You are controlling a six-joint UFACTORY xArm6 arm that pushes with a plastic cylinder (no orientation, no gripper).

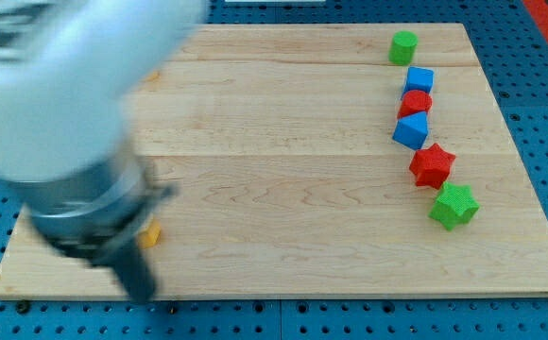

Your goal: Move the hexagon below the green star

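Note:
The green star [454, 205] lies near the board's right edge, at the lower end of a column of blocks. Above it, going up, are a red star [432, 165], a blue triangular block [411, 130], a red rounded block [415, 102], a blue cube [419, 79] and a green round block [403, 46]. A yellow block [149, 233] peeks out from behind my arm at the lower left; its shape is hidden. My rod is blurred, and my tip [144, 295] appears just below and left of the yellow block, near the board's bottom edge.
My blurred white and grey arm [66, 113] fills the view's left and hides that part of the wooden board [283, 189]. A faint orange patch [153, 71] shows at the arm's edge. A blue pegboard surface surrounds the board.

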